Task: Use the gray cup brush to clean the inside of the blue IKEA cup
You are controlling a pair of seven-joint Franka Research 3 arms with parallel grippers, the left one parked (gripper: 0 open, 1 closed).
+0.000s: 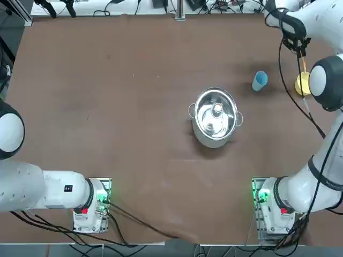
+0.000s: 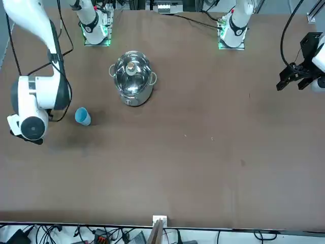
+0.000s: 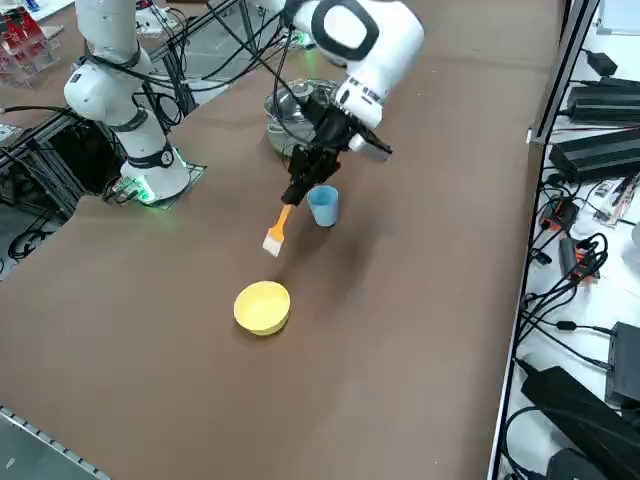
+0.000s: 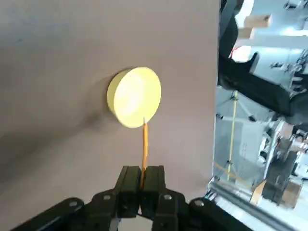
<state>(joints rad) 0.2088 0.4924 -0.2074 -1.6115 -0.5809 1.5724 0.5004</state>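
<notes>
My right gripper (image 3: 298, 190) hangs in the air, shut on the gray cup brush (image 3: 277, 229). The brush has a slim orange handle and a pale head that points down toward the table. In the right wrist view the black fingers (image 4: 129, 182) pinch the orange handle of the brush (image 4: 144, 144) at the gripper (image 4: 142, 179). The blue IKEA cup (image 3: 323, 205) stands upright on the brown table just beside the gripper, toward the far side. From overhead the cup (image 1: 259, 81) sits left of the gripper (image 1: 299, 49) and brush (image 1: 302, 67). The cup (image 2: 83, 116) also shows in the front view.
A yellow bowl (image 3: 262, 306) lies on the table below the brush head, seen also in the wrist view (image 4: 134, 96) and half hidden by the arm from overhead (image 1: 300, 83). A steel pot (image 1: 215, 116) stands mid-table, left of the cup. The table's right edge is close.
</notes>
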